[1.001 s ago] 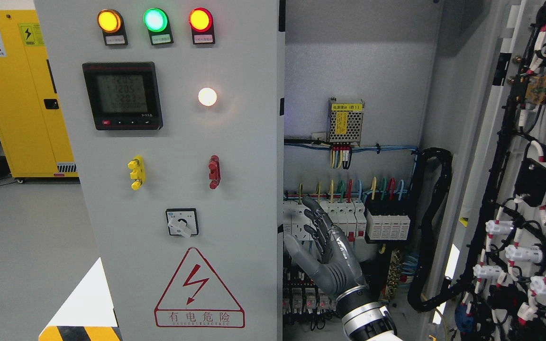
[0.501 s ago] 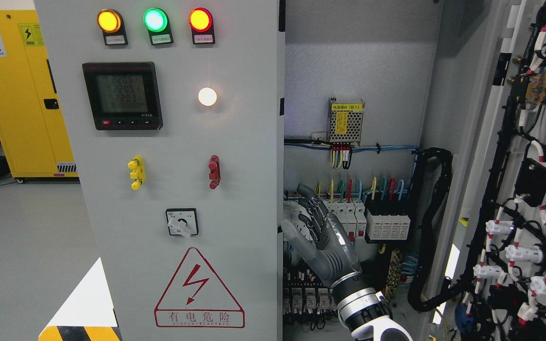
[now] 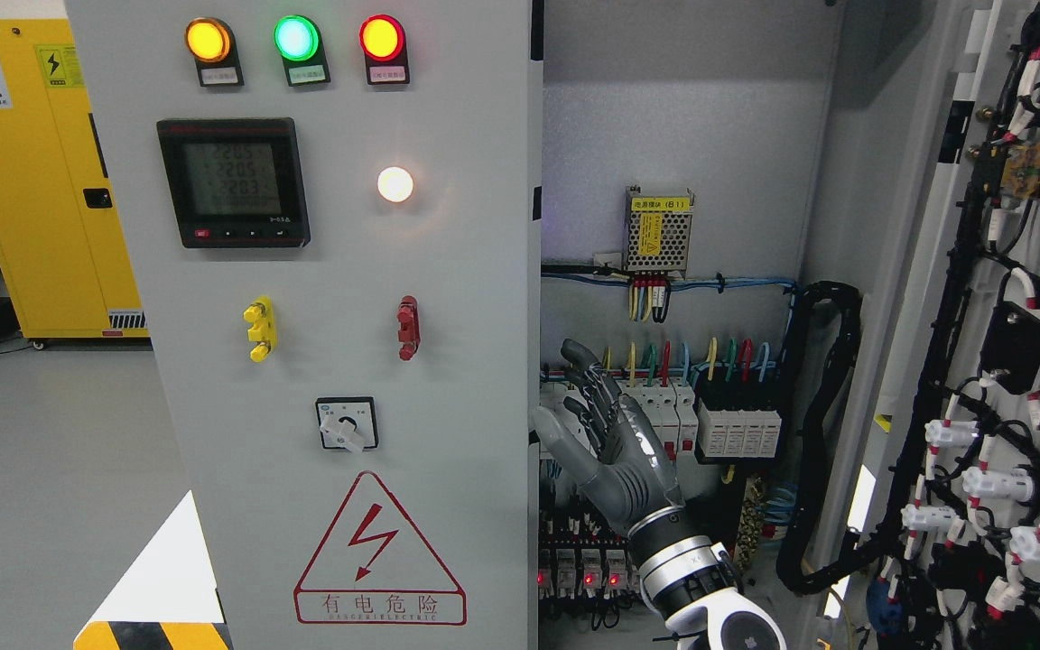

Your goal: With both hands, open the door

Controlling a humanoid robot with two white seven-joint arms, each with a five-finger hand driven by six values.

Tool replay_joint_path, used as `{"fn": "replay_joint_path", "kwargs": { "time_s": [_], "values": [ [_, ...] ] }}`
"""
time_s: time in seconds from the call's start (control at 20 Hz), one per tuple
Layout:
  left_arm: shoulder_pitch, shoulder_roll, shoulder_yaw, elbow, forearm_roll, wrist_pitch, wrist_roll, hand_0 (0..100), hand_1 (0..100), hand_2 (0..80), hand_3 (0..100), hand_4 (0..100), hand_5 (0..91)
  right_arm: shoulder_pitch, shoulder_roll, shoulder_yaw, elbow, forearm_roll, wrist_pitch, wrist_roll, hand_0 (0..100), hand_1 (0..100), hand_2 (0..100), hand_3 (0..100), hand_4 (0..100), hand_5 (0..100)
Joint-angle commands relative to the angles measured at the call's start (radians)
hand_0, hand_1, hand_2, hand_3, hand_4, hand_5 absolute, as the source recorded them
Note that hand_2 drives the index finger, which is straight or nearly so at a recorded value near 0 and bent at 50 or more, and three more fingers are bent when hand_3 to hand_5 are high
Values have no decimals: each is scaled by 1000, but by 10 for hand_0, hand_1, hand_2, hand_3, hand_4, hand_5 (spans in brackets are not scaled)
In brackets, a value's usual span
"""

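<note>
One robot hand [image 3: 606, 442], the right, reaches up from the lower edge into the open cabinet, its fingers [image 3: 585, 361] spread apart and holding nothing, its thumb nearest the edge of the closed left door [image 3: 339, 361]. That grey door stands just to its left, carrying three lit lamps [image 3: 295, 38], a meter [image 3: 233, 182] and a rotary switch [image 3: 346, 423], while the right door [image 3: 1007, 343] hangs swung open well off to its right, wiring showing on its inner face. Behind the fingers sits a row of breakers [image 3: 664, 411] with coloured wires.
</note>
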Motion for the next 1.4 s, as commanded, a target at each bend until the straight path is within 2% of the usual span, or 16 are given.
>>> {"fn": "replay_joint_path", "kwargs": {
  "time_s": [0.0, 0.25, 0.4, 0.55, 0.8, 1.15, 1.3, 1.35],
  "values": [
    [15, 24, 2, -5, 0, 5, 1, 120, 556, 0, 0, 0, 0, -10, 3, -3, 14, -2, 1, 2, 0, 500, 40, 0, 0, 0],
    [14, 24, 0, -5, 0, 5, 1, 120, 556, 0, 0, 0, 0, -24, 1, -3, 29, -4, 1, 4, 0, 500, 40, 0, 0, 0],
    [12, 24, 0, -5, 0, 5, 1, 120, 556, 0, 0, 0, 0, -45, 1, -6, 52, -21, 1, 37, 0, 500, 40, 0, 0, 0],
    [12, 23, 2, -5, 0, 5, 1, 120, 556, 0, 0, 0, 0, -48, 0, -12, 63, -81, 1, 40, 0, 500, 40, 0, 0, 0],
    [12, 12, 2, -5, 0, 5, 1, 120, 556, 0, 0, 0, 0, -67, -3, -21, 103, -90, 1, 94, 0, 500, 40, 0, 0, 0],
    [14, 15, 2, -3, 0, 5, 1, 120, 556, 0, 0, 0, 0, -103, -12, -32, 167, -180, 1, 100, 0, 500, 40, 0, 0, 0],
    [15, 15, 2, -3, 0, 5, 1, 120, 556, 0, 0, 0, 0, -104, -12, -32, 168, -182, 1, 158, 0, 500, 40, 0, 0, 0],
    [15, 15, 2, -3, 0, 4, 1, 120, 556, 0, 0, 0, 0, -105, -12, -34, 171, -182, 1, 162, 0, 500, 40, 0, 0, 0]
  ]
}}
